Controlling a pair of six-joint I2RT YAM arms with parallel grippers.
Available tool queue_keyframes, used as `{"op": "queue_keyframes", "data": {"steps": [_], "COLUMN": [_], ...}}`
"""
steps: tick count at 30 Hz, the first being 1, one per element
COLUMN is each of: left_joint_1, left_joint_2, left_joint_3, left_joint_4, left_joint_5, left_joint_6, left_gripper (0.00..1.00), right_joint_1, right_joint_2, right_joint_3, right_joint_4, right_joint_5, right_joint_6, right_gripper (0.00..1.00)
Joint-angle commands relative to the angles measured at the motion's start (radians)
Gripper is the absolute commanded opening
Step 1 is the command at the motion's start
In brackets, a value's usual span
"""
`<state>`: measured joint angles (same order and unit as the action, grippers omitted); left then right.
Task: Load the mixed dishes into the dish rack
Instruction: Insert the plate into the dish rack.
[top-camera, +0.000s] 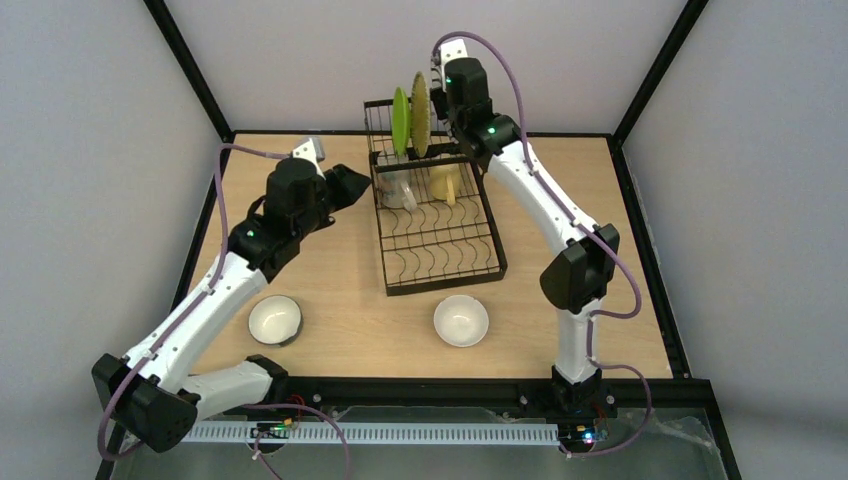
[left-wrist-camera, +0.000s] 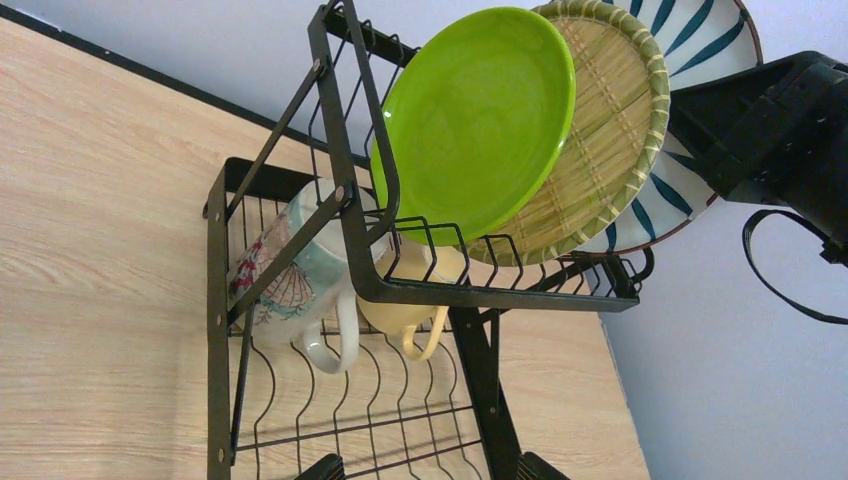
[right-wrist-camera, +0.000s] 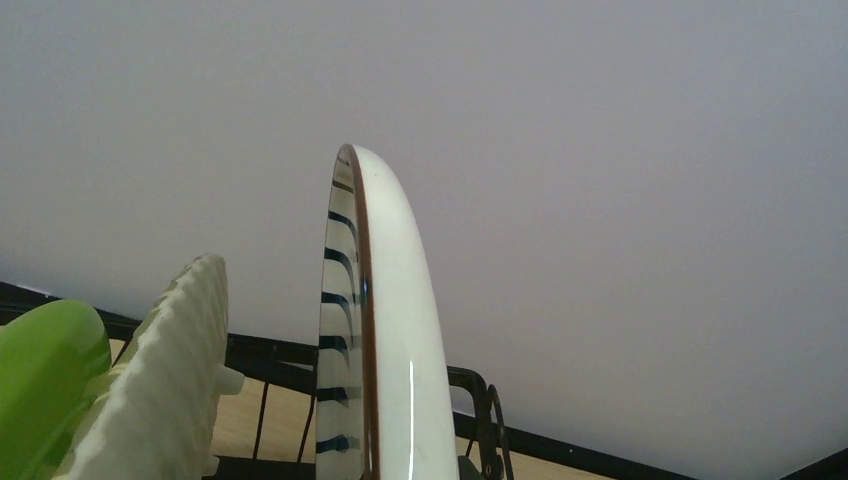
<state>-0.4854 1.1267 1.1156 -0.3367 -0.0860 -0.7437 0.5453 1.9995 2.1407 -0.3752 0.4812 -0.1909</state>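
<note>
At upper centre of the top view, my right gripper (top-camera: 440, 80) pinches the blue-striped plate (right-wrist-camera: 385, 330) narrowly, upright at the raised tier of the rack (top-camera: 445, 282), beside the bamboo plate (left-wrist-camera: 610, 130). Left gripper (top-camera: 360, 186): jaws wide, empty, left of the rack.

The dish rack (left-wrist-camera: 350, 250) fills the view, tilted, on the pale wood counter (left-wrist-camera: 100, 250). In its raised tier three plates stand on edge, each overlapping the next: the green plate (left-wrist-camera: 475, 120) in front, the woven bamboo plate (left-wrist-camera: 615, 150) behind it, and the blue-striped white plate (left-wrist-camera: 690, 40) at the back. The black right end effector (left-wrist-camera: 715, 130) meets the striped plate's right side. Under the tier sit a printed cup (left-wrist-camera: 295, 285) with a white handle and the pale yellow mug (left-wrist-camera: 415, 300), side by side. The two tips of the left end effector (left-wrist-camera: 432, 472) show wide apart at the bottom edge.
</note>
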Motion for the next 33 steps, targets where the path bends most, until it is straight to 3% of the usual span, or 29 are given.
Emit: {"op": "queue_keyframes", "data": {"steps": [1, 7, 16, 33], "left_joint_1": [0.014, 0.016, 0.018, 0.019], "left_joint_2": [0.010, 0.016, 0.021, 0.026], "left_joint_3": [-0.005, -0.005, -0.008, -0.014], "left_joint_4": [0.015, 0.022, 0.035, 0.041], "left_joint_5": [0.008, 0.014, 0.022, 0.032], "left_joint_6": [0.017, 0.017, 0.015, 0.007], "left_gripper": [0.99, 0.99, 0.99, 0.99], "right_joint_1": [0.003, 0.020, 0.025, 0.025], "right_joint_2": [-0.062, -0.046, 0.027, 0.019], "right_joint_3": [0.008, 0.025, 0.188, 0.177], "right_joint_4": [0.138, 0.122, 0.069, 0.036], "right_joint_5": [0.062, 0.081, 0.126, 0.162], "right_joint_6": [-0.004, 0.006, -0.015, 0.011], "right_gripper": [0.00, 0.00, 0.00, 0.00]}}
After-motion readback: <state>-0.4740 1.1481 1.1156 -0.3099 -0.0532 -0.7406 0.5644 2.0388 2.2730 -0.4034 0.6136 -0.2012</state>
